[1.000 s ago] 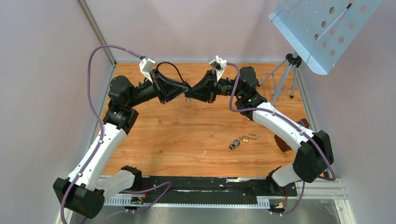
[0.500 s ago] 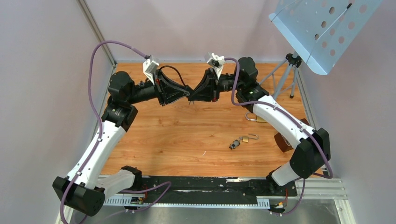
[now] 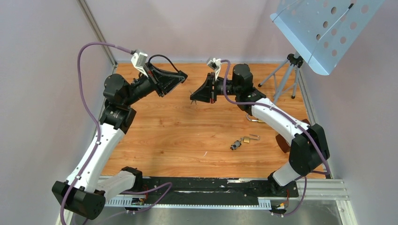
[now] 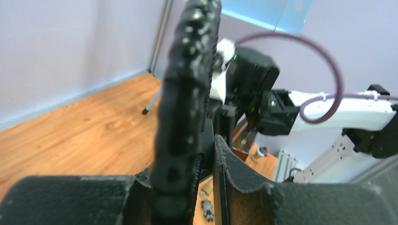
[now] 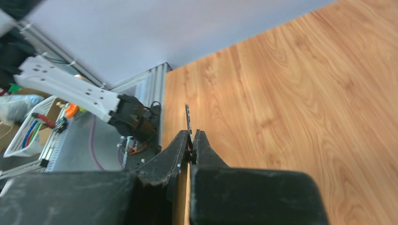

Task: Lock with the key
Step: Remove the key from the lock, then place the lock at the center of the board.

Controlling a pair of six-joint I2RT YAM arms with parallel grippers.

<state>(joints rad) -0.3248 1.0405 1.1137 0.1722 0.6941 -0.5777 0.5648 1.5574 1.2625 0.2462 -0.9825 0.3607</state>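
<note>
My right gripper (image 3: 192, 97) is shut on a thin metal key (image 5: 187, 117), whose blade sticks out past the fingertips in the right wrist view (image 5: 192, 136). It hangs above the back middle of the wooden table. My left gripper (image 3: 182, 75) is raised to its left, apart from it and holding a black cable lock, with a narrow gap between its jaws (image 4: 210, 150). A small brass padlock (image 3: 245, 139) lies on the table at the front right, with a dark key bunch (image 3: 234, 146) beside it. Both show through the left jaw gap (image 4: 205, 187).
A second brass padlock (image 3: 257, 120) lies partly under the right forearm. A tripod (image 3: 287, 75) carrying a blue perforated tray (image 3: 324, 28) stands at the back right. A brown object (image 3: 282, 143) sits at the table's right edge. Grey walls enclose the table.
The two grippers were tip to tip at the back middle. The left gripper has pulled away up and to the left; the right gripper keeps the key.
</note>
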